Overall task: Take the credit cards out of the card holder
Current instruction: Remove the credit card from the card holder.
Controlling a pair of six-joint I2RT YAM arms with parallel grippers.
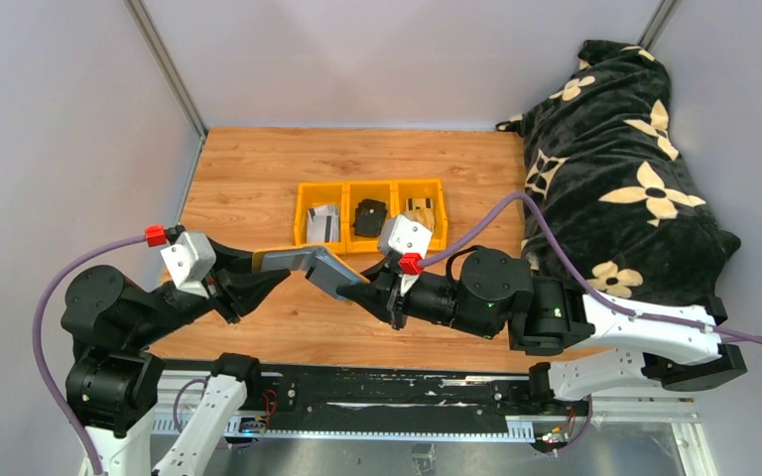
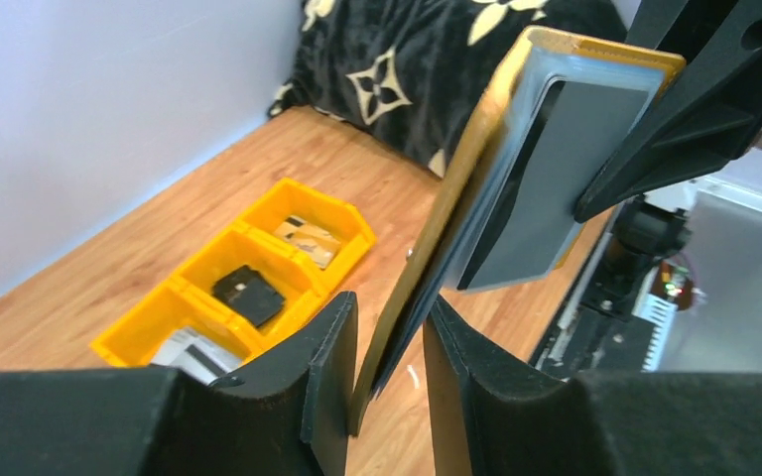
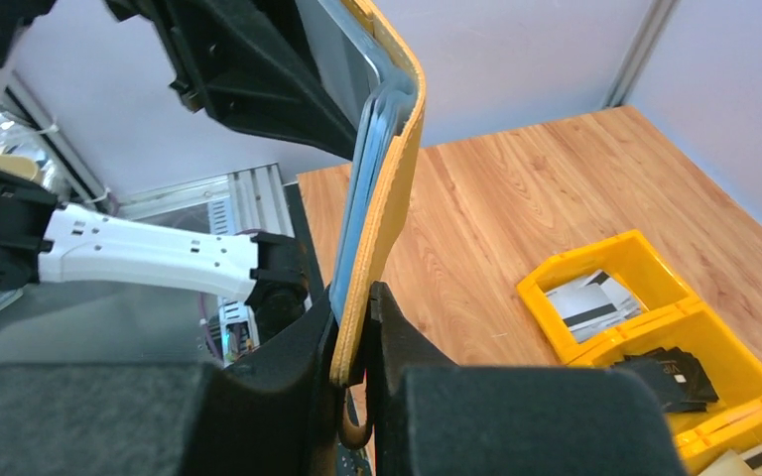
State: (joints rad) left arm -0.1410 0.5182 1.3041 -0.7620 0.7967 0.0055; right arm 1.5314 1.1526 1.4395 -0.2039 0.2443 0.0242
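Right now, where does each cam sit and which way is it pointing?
Top external: above and behind the robot, looking down on the table; both arms show, right gripper clamped on the card holder.
Left wrist: looks along its own fingers to the yellow bins and floral blanket.
Right wrist: looks along its own fingers toward the left arm.
All three share the card holder and bins.

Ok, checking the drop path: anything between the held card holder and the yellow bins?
Nothing visible: right gripper holds the card holder, and only bare table separates it from the yellow bins.
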